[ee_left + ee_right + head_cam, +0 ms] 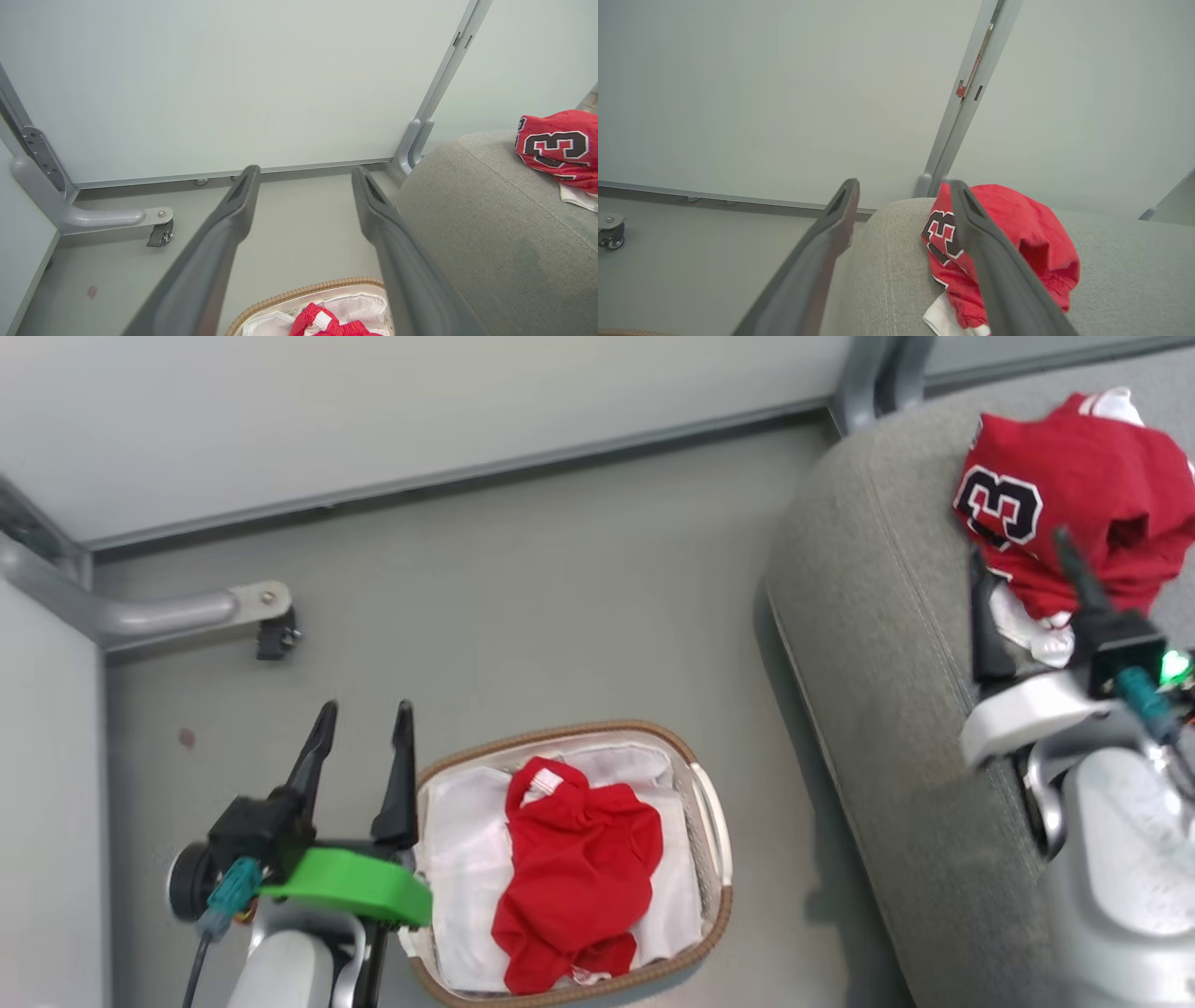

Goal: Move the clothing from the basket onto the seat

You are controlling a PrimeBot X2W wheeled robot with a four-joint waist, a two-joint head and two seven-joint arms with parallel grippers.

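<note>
Half done: jersey (1074, 495) on the seat (878, 616) by the right claw (1019, 555), red garment (579, 877) in the basket (560, 730) beside the left claw (365, 709); both claws apart, empty.

From my head camera, a plain grey floor (523, 597) carries everything. The oval basket (560, 729) sits directly on it, holding a white cloth liner (457, 859) with a crumpled red garment (574, 877) lying on top. Right of the basket, with a strip of floor between, is the big grey seat (868, 644). On the seat's far end from the basket, a red jersey (1092, 495) lies heaped, a black-and-white 3 showing. Up and left of the basket, a grey metal foot (196, 611) with a small black caster rests on the floor. A small reddish spot (187, 738) marks the floor left of the basket.
</note>
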